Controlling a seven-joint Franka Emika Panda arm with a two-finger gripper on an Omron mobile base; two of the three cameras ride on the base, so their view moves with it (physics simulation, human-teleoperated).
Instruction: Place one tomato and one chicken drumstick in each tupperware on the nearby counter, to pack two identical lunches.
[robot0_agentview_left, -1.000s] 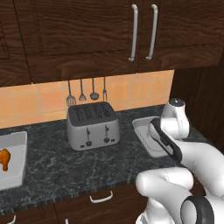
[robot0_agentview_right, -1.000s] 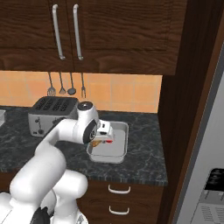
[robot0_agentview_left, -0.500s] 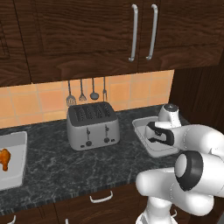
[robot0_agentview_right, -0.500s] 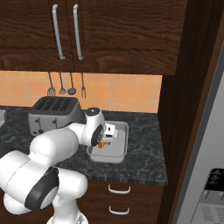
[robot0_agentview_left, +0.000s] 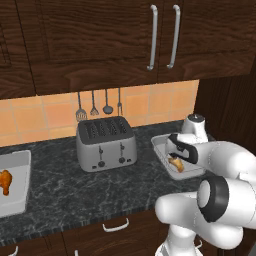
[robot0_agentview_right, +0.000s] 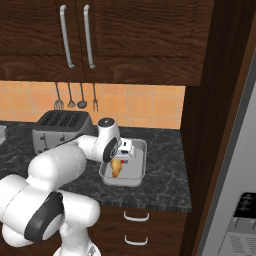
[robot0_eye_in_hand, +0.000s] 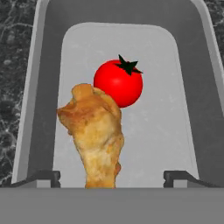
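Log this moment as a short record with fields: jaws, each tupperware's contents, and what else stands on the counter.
gripper: over the right tupperware, jaws spread wide, pads clear of the drumstick
right tupperware: holds one tomato and one chicken drumstick, the two touching
left tupperware: at the left edge of the left base view; one drumstick visible, the rest of the tray cut off
toaster: silver, four slots, between the two trays
counter: black marbled stone
wall: utensils hanging above the toaster
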